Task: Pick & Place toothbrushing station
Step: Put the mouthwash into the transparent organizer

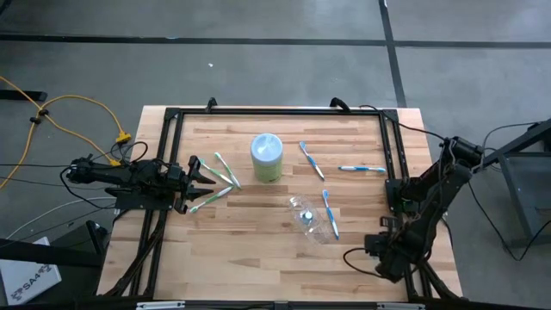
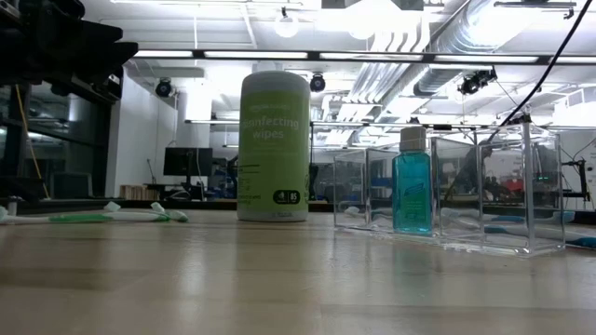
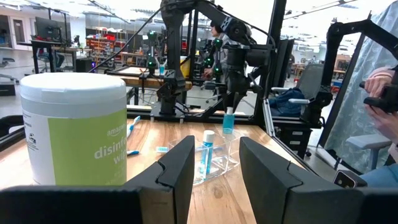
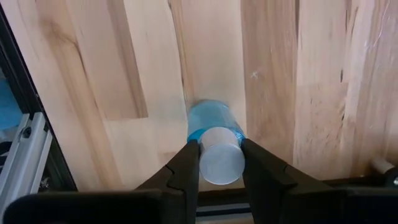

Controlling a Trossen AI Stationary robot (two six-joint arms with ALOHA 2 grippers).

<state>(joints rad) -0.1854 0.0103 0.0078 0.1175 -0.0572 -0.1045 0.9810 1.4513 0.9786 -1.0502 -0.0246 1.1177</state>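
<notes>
The clear plastic container (image 1: 312,220) lies on the table's middle, a white-capped blue bottle inside it. Green-white toothbrushes (image 1: 225,170) lie flat at the left, just ahead of my left gripper (image 1: 207,175), which stands open and level with nothing between its fingers (image 3: 180,171). Blue-white toothbrushes (image 1: 312,159) lie flat around the container. My right gripper (image 1: 381,248) hangs over the table's near right corner, pointing down, shut on a small blue bottle (image 4: 211,118). My right gripper pinches the small blue bottle by its whitish cap (image 4: 221,163), one finger on each side of it. The fingers come from above and point down. The bottle hangs upright below them (image 3: 228,121), clear of the table.
A green-and-white canister of disinfecting wipes (image 1: 267,158) stands upright at the table's middle, toward the far edge. A black frame (image 1: 275,112) runs round the tabletop. A person's hand (image 3: 378,81) shows beyond the table's right side.
</notes>
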